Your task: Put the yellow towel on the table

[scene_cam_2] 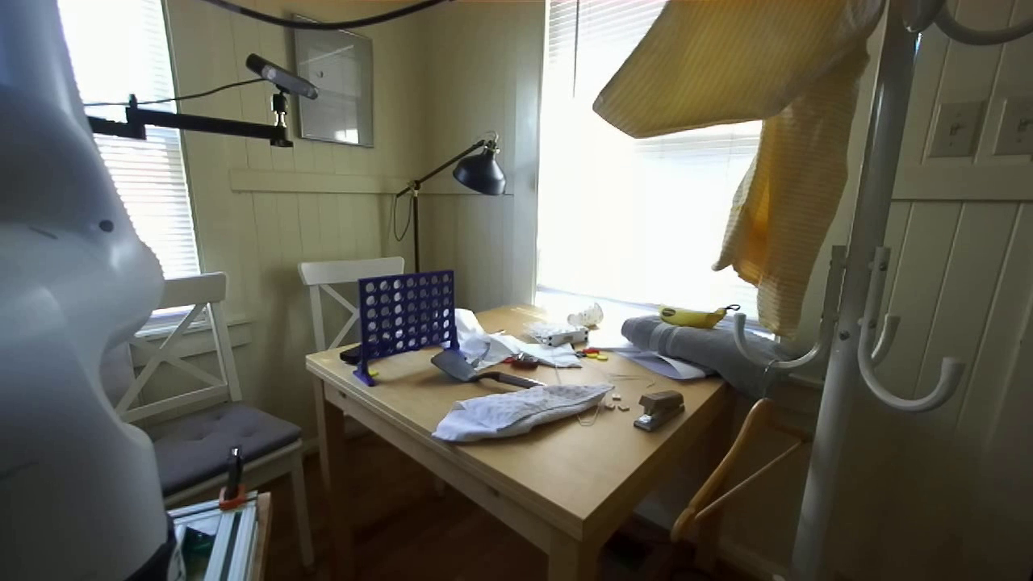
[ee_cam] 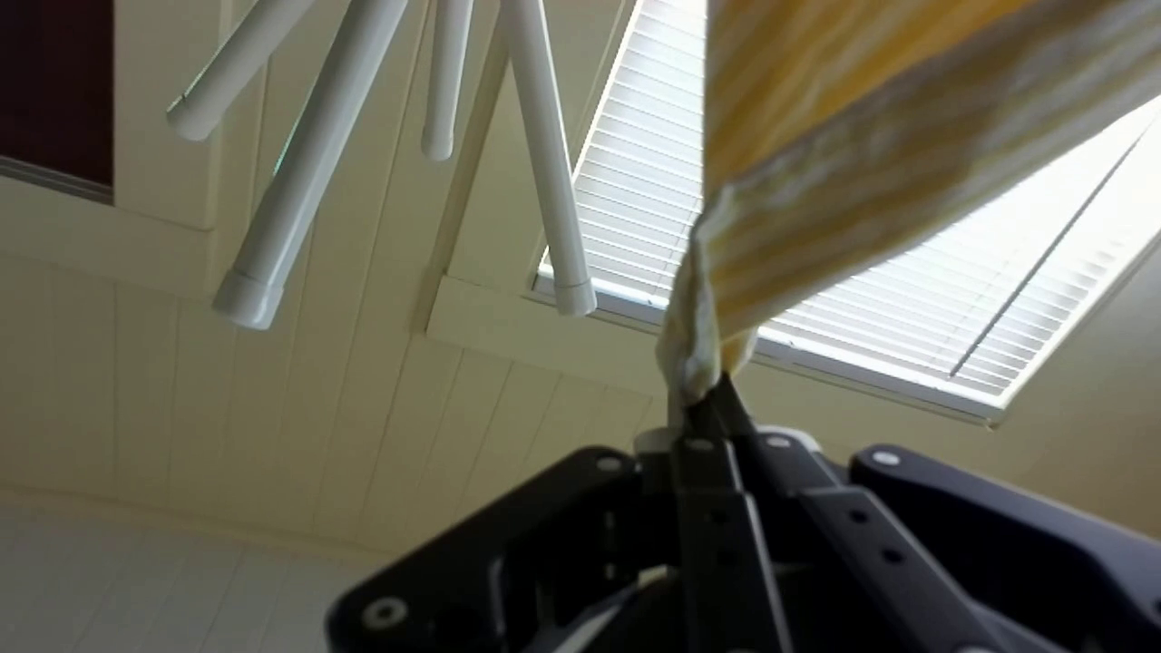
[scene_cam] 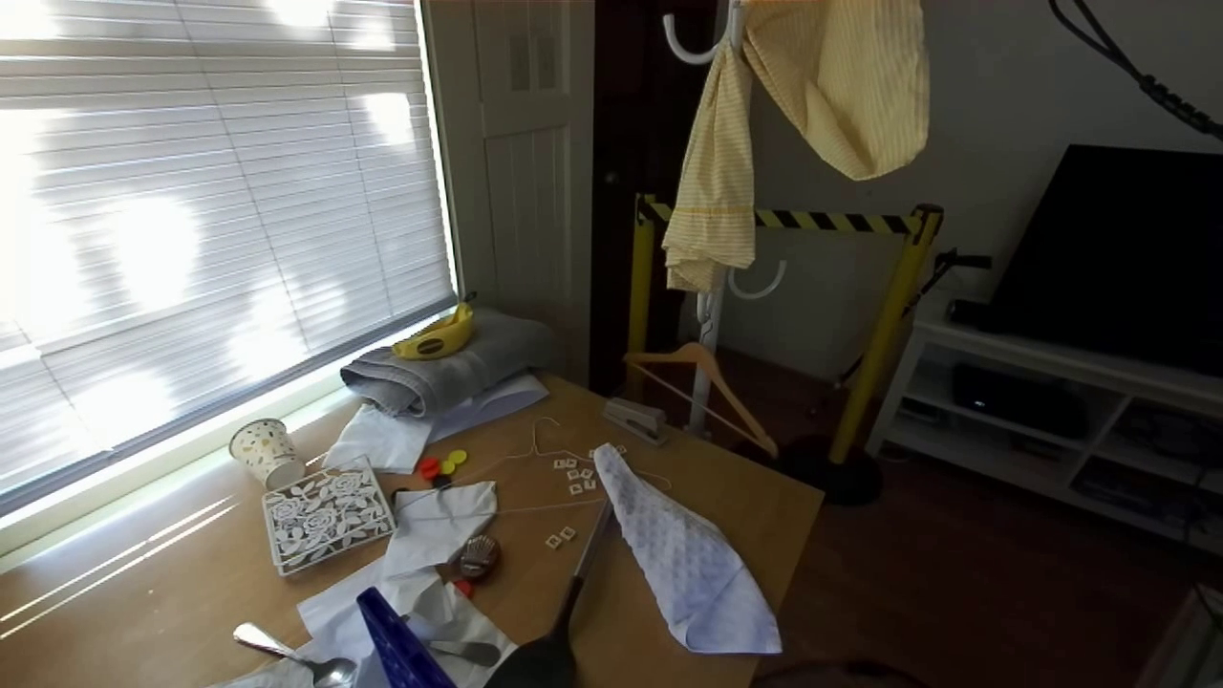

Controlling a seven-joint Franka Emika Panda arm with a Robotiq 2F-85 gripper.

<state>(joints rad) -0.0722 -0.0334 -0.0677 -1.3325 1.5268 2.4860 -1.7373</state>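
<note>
High up, the yellow towel (scene_cam: 850, 86) (scene_cam_2: 726, 73) hangs in both exterior views, draped by the white coat rack, one part drooping down along the pole and another stretched off sideways. In the wrist view a pinched bit of the striped towel (ee_cam: 834, 181) sits at the tips of my gripper (ee_cam: 712, 399), which is shut on it. Both exterior views leave the gripper out of frame. Below and beside the towel stands the brown wooden table (scene_cam: 745, 497) (scene_cam_2: 565, 476). The towel's upper part is cut off by the frame edges.
The white coat rack (scene_cam_2: 847, 403) with its hooks rises by the table's corner, a wooden hanger (scene_cam: 702, 363) low on it. On the table lie a white-blue cloth (scene_cam: 688, 564), a stapler (scene_cam: 635, 420), a spatula (scene_cam_2: 456, 365), a folded grey cloth (scene_cam_2: 686, 343) and a blue game frame (scene_cam_2: 407, 315).
</note>
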